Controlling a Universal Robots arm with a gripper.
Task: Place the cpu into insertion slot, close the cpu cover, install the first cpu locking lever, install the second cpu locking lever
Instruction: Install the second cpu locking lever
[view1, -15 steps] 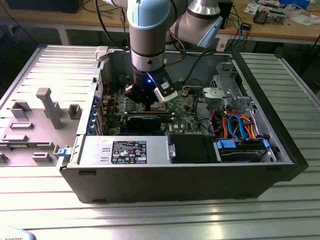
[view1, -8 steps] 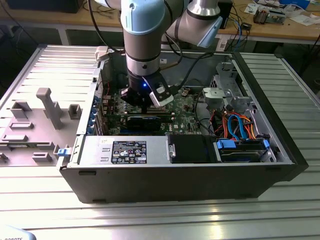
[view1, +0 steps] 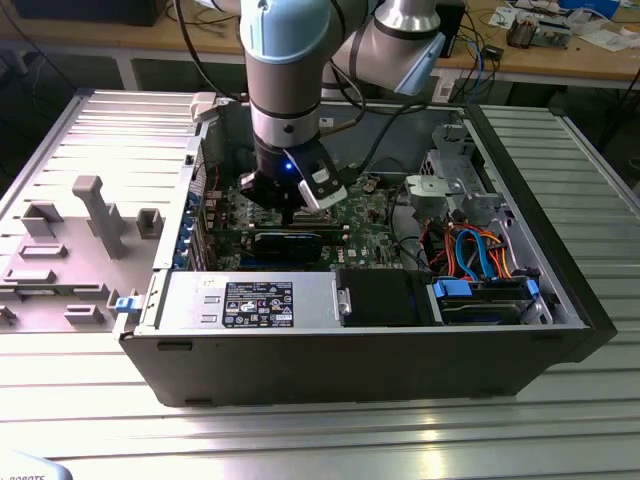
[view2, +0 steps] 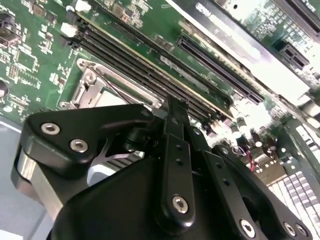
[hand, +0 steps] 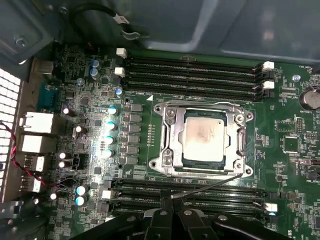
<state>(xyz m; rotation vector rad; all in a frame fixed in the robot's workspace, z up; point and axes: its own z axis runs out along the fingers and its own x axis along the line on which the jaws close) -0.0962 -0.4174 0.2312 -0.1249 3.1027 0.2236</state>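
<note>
The gripper (view1: 293, 212) hangs low inside the open computer case (view1: 560, 300) in the exterior view, just above the green motherboard (view1: 365, 215); from here its jaws cannot be made out. The case lies on its side on a ribbed metal desk (view1: 330, 430).

In the second wrist view the gripper (view2: 172, 107) shows black fingers drawn together to a narrow tip over the long memory slots (view2: 150, 70), holding nothing visible. Just beside them is a corner of the silvery cpu cover (view2: 92, 85).

In the first wrist view the cpu (hand: 202, 136) sits in the insertion slot (hand: 204, 161), with the cpu cover (hand: 172, 145) closed flat around it. A thin locking lever (hand: 210, 186) runs along the socket's edge nearest the gripper (hand: 172, 214).
</note>
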